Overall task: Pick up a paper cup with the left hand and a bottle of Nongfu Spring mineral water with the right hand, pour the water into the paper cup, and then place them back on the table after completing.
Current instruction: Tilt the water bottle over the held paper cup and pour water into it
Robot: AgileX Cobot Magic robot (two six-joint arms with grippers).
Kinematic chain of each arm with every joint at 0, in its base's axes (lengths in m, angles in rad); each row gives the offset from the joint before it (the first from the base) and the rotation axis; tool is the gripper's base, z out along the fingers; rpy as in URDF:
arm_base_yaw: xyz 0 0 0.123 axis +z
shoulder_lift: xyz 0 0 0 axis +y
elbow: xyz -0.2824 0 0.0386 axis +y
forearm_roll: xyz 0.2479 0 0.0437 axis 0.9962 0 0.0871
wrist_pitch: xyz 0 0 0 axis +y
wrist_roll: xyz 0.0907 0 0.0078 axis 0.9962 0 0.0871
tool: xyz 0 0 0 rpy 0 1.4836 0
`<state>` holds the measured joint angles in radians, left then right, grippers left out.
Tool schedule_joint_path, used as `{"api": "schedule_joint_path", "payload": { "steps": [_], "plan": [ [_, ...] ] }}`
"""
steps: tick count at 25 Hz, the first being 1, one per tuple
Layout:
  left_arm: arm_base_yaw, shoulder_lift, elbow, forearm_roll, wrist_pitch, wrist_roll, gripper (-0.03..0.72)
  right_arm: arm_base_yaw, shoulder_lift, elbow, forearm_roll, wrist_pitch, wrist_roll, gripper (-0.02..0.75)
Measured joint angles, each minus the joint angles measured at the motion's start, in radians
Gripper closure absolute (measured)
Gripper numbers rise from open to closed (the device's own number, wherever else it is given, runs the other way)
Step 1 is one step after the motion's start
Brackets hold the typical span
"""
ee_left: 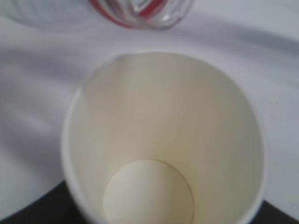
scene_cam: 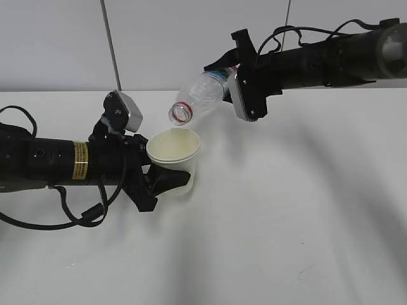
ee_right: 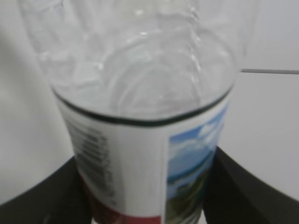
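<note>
Left pincer (scene_cam: 166,181): clamped around the paper cup (scene_cam: 173,151), held upright above the desk (scene_cam: 286,222).
Right pincer (scene_cam: 236,73): closed on the bottle (scene_cam: 200,95) at its label.
Bottle: uncapped, tilted, red-ringed mouth just above the cup rim.
Cup: inside looks dry in the left wrist view.

A cream-white paper cup (scene_cam: 173,152) sits centre-left, a clear bottle (scene_cam: 198,96) with red neck ring and white-blue-green label above it, over the white table (scene_cam: 286,222).
</note>
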<state>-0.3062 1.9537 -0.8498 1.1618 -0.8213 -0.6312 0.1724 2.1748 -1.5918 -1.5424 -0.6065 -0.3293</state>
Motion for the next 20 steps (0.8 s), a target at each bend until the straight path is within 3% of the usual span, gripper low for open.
{"api": "schedule_joint_path", "payload": {
  "steps": [20],
  "plan": [
    [0.000, 0.000, 0.000, 0.072, -0.027, 0.000, 0.298, 0.000, 0.000, 0.000, 0.000, 0.030, -0.087, 0.297]
  ]
}}
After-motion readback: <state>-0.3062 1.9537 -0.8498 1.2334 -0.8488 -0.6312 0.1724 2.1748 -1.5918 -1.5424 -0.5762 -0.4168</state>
